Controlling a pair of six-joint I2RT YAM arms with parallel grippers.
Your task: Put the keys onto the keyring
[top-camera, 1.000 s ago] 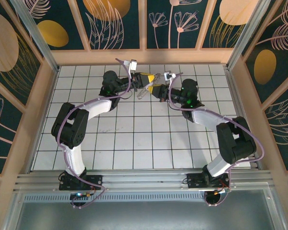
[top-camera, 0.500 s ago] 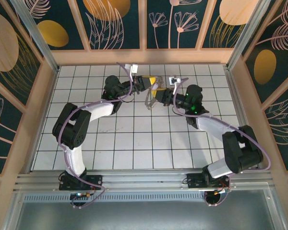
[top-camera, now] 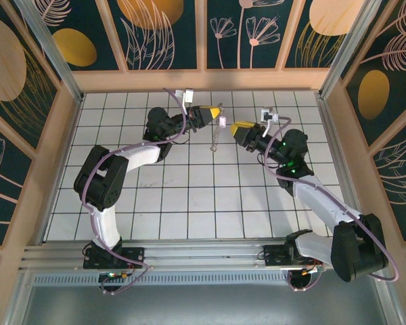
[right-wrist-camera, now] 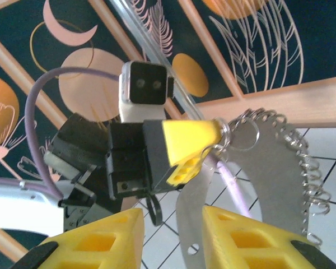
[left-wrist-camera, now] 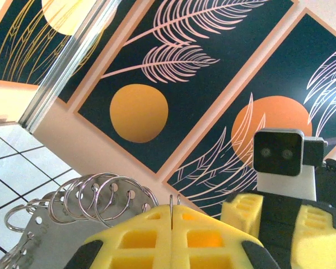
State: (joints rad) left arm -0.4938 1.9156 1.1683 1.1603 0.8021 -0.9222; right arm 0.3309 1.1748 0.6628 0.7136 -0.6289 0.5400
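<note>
Your left arm stretches to the far middle, left claw (top-camera: 217, 112) pinched shut on the keyring (top-camera: 215, 139), which dangles beneath. Your right claw (top-camera: 239, 128) hovers just right, half open, empty. Its wrist camera reveals a metal plate (right-wrist-camera: 269, 168) edged with small rings.

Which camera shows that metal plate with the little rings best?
Right wrist: the plate hangs broadside from the left gripper, rings along its edge. Left wrist catches a corner with some rings; the top view sees it edge-on, a thin sliver.
</note>
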